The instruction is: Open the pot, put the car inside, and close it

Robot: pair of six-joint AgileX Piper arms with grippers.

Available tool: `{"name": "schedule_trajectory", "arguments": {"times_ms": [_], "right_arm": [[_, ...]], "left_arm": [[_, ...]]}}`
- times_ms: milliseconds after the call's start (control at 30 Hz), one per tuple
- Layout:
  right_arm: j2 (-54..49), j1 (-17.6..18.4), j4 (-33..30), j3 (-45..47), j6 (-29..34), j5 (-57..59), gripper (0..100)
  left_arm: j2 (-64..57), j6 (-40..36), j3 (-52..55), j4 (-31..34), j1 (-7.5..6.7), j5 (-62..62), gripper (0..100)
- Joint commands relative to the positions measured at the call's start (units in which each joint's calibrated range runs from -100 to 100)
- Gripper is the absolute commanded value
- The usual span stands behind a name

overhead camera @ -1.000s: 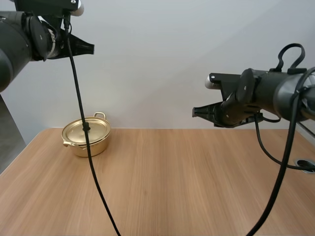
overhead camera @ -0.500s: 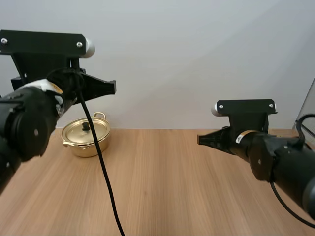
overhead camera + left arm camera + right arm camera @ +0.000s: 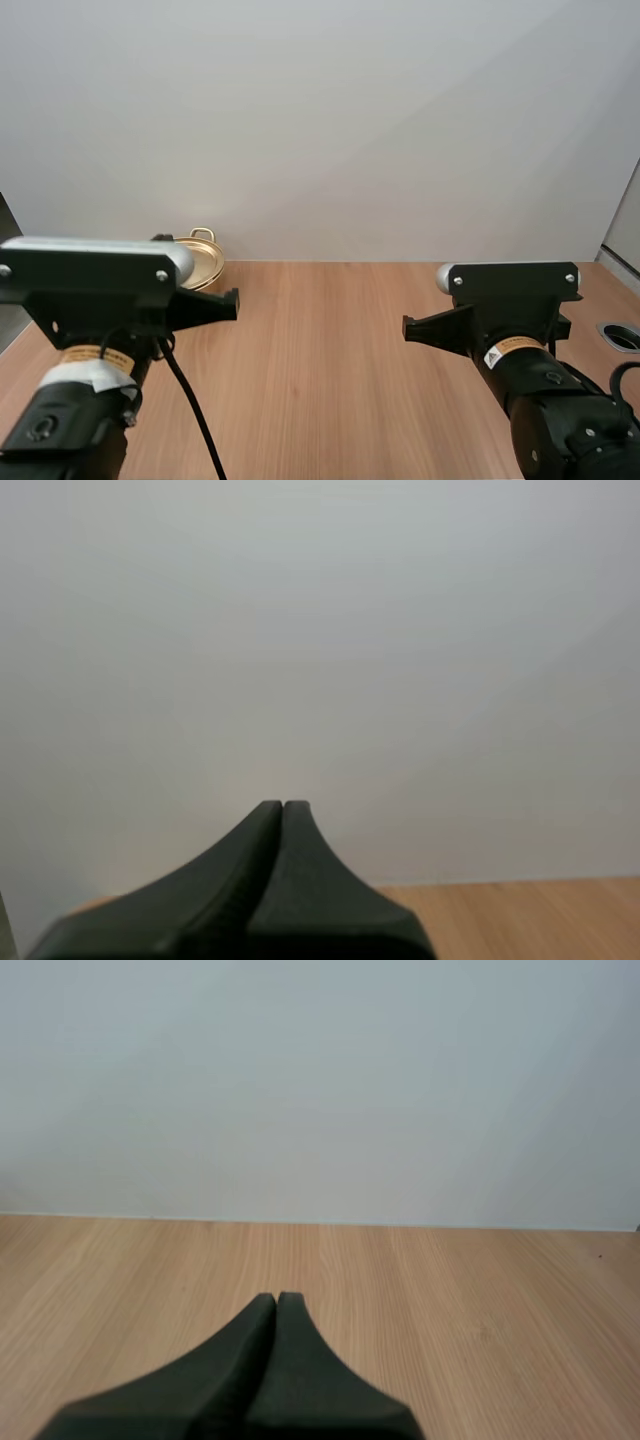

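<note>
A gold pot (image 3: 203, 262) with its lid on stands at the far left of the wooden table (image 3: 330, 330), mostly hidden behind my left arm. My left gripper (image 3: 232, 302) is shut on nothing and points forward, just in front of the pot. In the left wrist view its fingers lie together as one dark wedge (image 3: 283, 806) aimed at the wall above the table's far edge. My right gripper (image 3: 408, 328) is shut on nothing at the right side, well above the table. Its closed fingertips (image 3: 277, 1298) point across bare wood toward the back wall.
A round grommet hole (image 3: 621, 335) sits in the table near its right edge. A plain grey wall closes off the back of the table.
Both arms have dropped and drawn back toward the camera. The left arm now covers most of the pot, which stood in full view before. Both grippers stay shut.
</note>
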Motion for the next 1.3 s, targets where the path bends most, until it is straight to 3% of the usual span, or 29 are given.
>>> {"name": "schedule_trajectory", "arguments": {"times_ms": [0,333,467,867,1267], "right_arm": [[-2.93,-0.02,-0.06,3.49,0.04,-0.96,0],[-12.84,-0.02,0.28,3.49,0.04,14.12,0],[-17.33,-0.02,0.5,3.49,0.13,25.45,0],[-26.32,-0.02,1.09,3.49,0.13,41.2,0],[-26.32,-0.02,1.41,3.49,0.5,41.37,0]], "left_arm": [[-3.35,-0.04,7.88,-0.87,0.01,6.35,0],[-4.83,-3.55,7.88,-0.46,0.1,24.03,0],[-4.83,-3.55,7.88,-0.46,0.1,24.03,0],[-4.83,-3.32,7.88,-0.1,0.1,23.23,0],[-4.83,-3.32,7.88,-0.1,0.1,23.23,0]]}}
